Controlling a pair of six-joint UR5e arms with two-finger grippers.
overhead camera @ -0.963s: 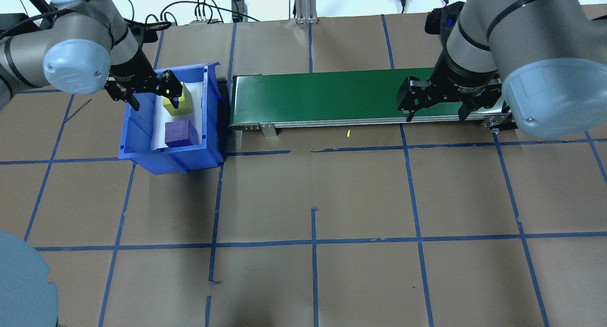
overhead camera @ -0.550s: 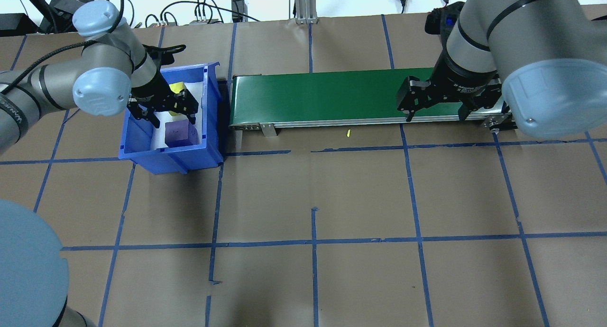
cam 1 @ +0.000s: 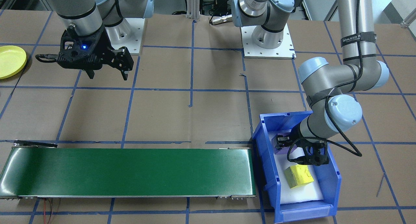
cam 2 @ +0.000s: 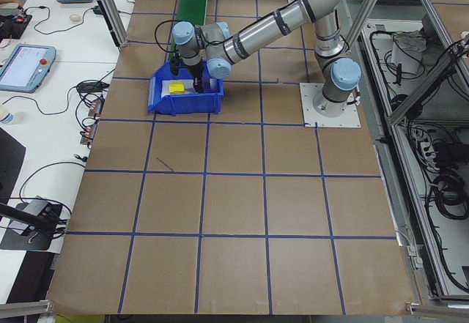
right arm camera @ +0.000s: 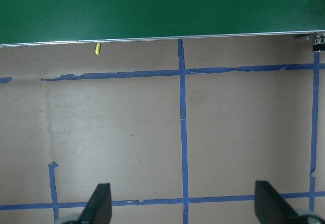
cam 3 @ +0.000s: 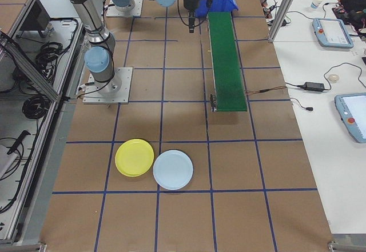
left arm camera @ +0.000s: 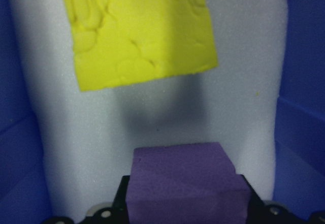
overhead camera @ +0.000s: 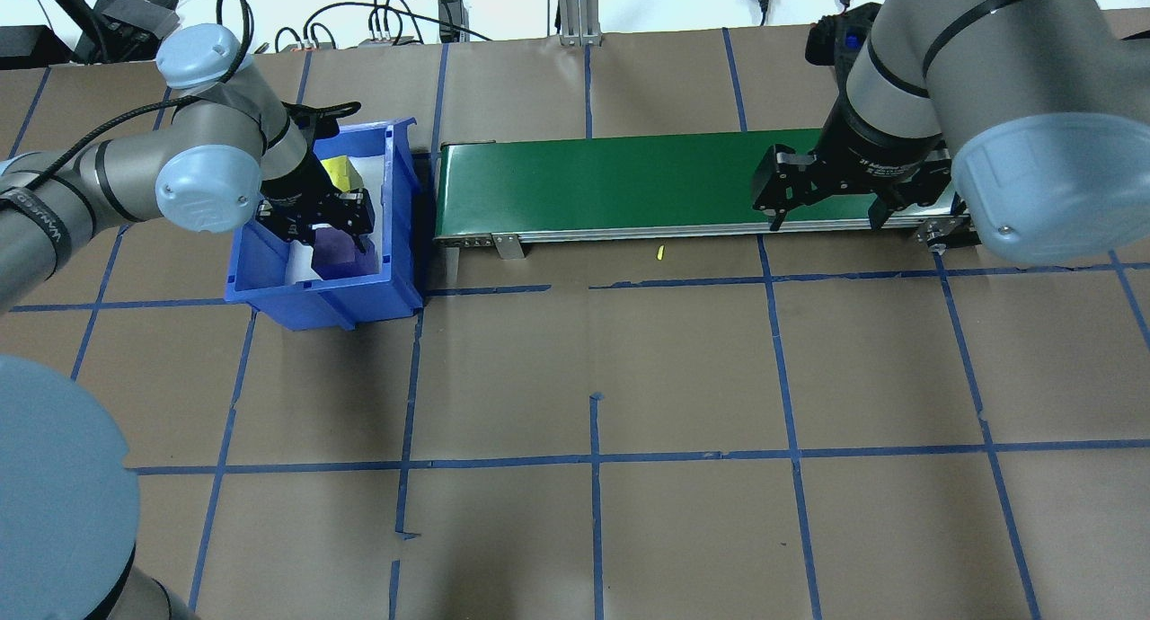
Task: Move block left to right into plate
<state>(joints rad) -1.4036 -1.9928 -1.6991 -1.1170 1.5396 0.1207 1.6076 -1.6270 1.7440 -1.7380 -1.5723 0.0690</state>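
Bin [overhead camera: 323,287] holds a purple block [overhead camera: 337,252] and, beyond it, a yellow block [cam 1: 299,176]. Left pincer [overhead camera: 323,227] reaches inside, straddling the purple block; whether it grips, I cannot tell. Right pincer [overhead camera: 827,208] hovers spread, far from the bin. Only the front and right views show the plate [cam 3: 134,157], well apart from the bin.

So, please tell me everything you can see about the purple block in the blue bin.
The purple block is a matte, foam-like cube with sharp edges. It sits upright on the white foam lining inside the blue bin, at the end nearer the robot, apart from the yellow block. The left gripper is lowered around it, with a finger at each side. Whether the fingers already press it cannot be told.
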